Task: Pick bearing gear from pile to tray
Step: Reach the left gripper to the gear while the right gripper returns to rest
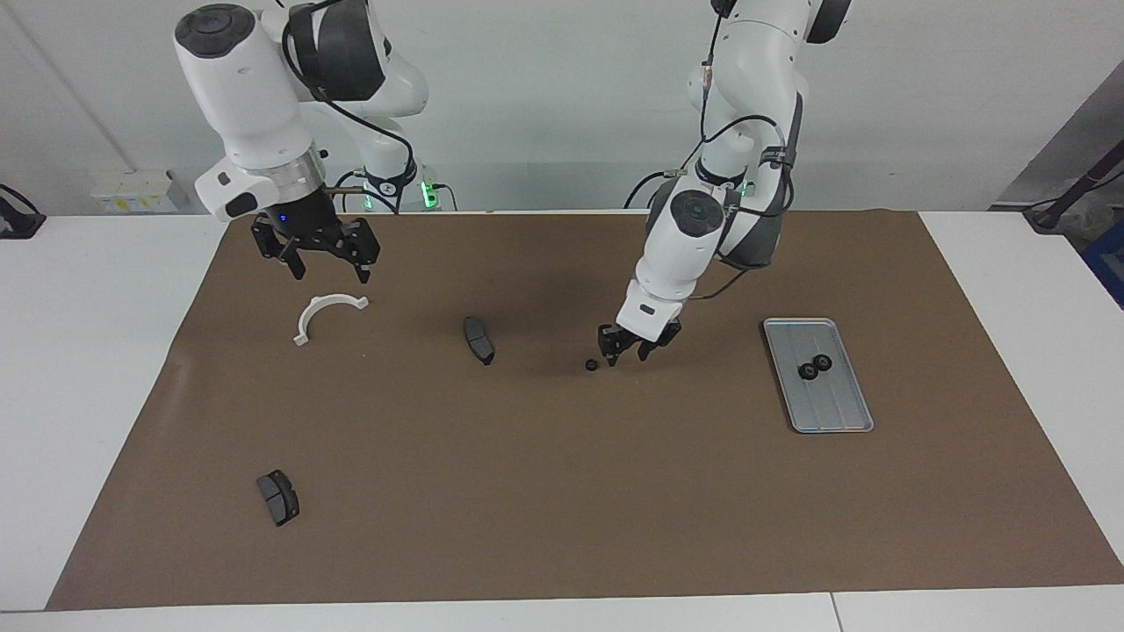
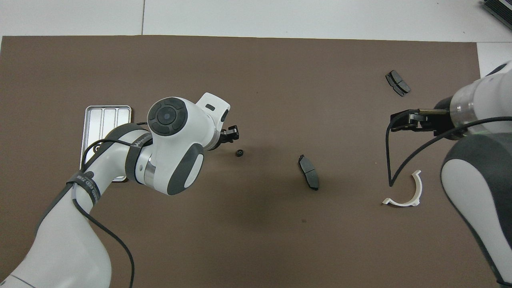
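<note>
Left gripper [image 1: 630, 345] low at centre frame of the facing view, fingers parted and holding nothing, tips just beside a lone black gear [image 1: 592, 365] lying on the brown mat [image 1: 562, 527]; gap between them still visible. In the overhead view this gripper [image 2: 232, 134] sits just above and left of the gear [image 2: 239, 153].

Tray [image 1: 843, 417] at right of the facing view, two black gears [image 1: 815, 366] resting in its upper half.

Right gripper [image 1: 316, 254] raised at upper left, jaws wide and empty, over the mat above the white arc bracket [image 1: 323, 314].

One brake pad [image 1: 479, 340] lies between bracket and lone gear; second brake pad [image 1: 278, 497] at lower left.
</note>
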